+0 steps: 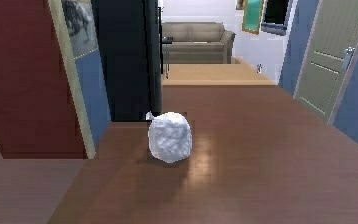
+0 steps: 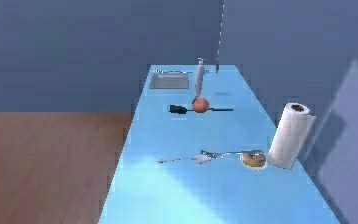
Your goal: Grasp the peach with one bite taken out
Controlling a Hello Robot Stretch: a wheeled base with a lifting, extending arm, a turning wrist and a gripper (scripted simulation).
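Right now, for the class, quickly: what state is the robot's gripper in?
Gripper: its state cannot be told from these pictures.

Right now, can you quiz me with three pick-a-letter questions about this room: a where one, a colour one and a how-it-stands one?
1. Where is the white crumpled lump? A on the wooden floor; B on a chair; C on a shelf.
2. What colour is the round fruit by the sink? A green; B red-orange; C purple.
3. How is the paper towel roll placed? A lying flat; B hanging; C standing upright.
Answers: 1 A, brown boards lie under it. 2 B, it looks red-orange on the blue counter. 3 C, its hollow core faces up.
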